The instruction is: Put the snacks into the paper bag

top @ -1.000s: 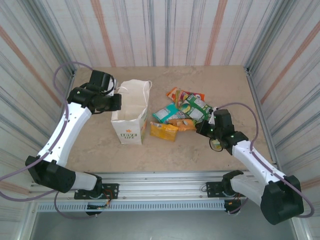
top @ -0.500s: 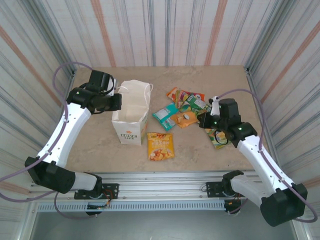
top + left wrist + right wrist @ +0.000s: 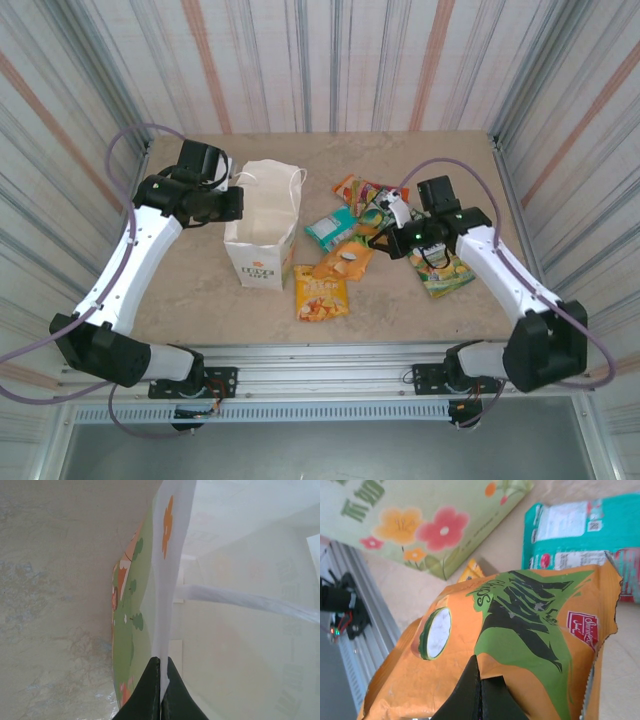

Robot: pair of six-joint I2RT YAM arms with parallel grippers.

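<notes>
Left gripper [image 3: 161, 664] pinched on rim of upright paper bag [image 3: 262, 238], table left-centre. Right gripper [image 3: 478, 667] clamped on orange packet [image 3: 520, 630], just right of bag. Other snacks [image 3: 322, 297] lying on table [image 3: 190, 290] nearby.

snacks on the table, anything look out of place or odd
One yellow packet lies alone by the table's near edge, beside the paper bag, apart from the pile. Nothing looks torn or spilled.
</notes>
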